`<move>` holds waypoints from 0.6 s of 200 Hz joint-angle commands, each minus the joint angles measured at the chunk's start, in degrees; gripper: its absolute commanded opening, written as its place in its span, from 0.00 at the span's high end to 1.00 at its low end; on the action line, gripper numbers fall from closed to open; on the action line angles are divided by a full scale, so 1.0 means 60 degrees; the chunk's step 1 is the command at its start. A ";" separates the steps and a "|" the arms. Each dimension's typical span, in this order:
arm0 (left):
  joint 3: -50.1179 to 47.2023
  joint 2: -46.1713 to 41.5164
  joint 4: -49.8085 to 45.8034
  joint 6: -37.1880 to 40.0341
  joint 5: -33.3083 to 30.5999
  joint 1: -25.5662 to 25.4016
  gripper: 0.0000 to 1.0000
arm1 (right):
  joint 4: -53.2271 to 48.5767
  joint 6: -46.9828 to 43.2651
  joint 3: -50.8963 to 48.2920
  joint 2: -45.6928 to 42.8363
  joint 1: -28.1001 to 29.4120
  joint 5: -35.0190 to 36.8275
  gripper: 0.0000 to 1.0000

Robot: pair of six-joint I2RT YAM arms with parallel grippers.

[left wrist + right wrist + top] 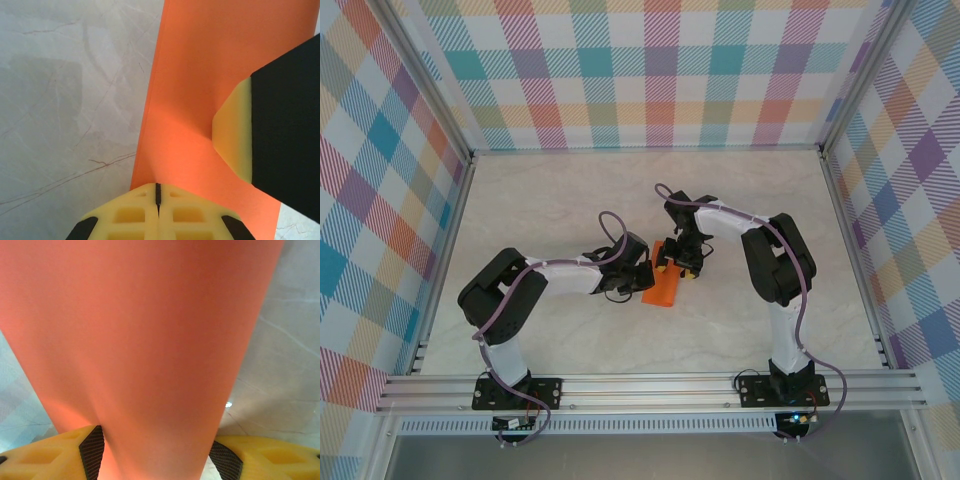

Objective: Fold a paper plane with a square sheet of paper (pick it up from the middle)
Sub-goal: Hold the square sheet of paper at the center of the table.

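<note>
A pale marble table (540, 200) is seen from above, fenced in by checked walls (660, 70); the left arm (510, 295) and the right arm (775, 260) are both bent inward towards its middle. There the orange sheet of paper (662, 290) is found, near the centre of the table between the two wrists and partly covered by them. In the left wrist view it is shown as a long strip laid on the marble.

The right gripper (157, 455) is held wide open; the paper is seen rising between its fingers (92, 450) and filling the gap from pad to pad. Whether it is being squeezed cannot be told. One of those fingers is caught in the left wrist view, its yellow tip set against the sheet.

The left gripper (157, 192) is closed, with only a thin seam left between the two halves; its tips are placed at the near edge of the paper. A pinch on the sheet cannot be confirmed.
</note>
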 commanded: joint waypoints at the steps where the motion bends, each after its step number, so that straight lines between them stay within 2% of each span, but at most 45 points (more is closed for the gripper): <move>1: 0.0036 0.0184 -0.0537 0.0083 -0.0235 -0.0061 0.99 | 0.1357 -0.0192 -0.1021 0.2243 0.0058 0.1669 0.35; 63: 0.0133 0.0380 -0.0897 0.0143 -0.0272 -0.0059 1.00 | 0.1308 -0.0261 -0.0899 0.1758 0.0057 0.1364 0.35; 120: 0.0030 0.0595 -0.0972 0.0123 -0.0221 -0.0055 1.00 | 0.1247 -0.0282 -0.0618 -0.0592 0.0001 0.0944 0.34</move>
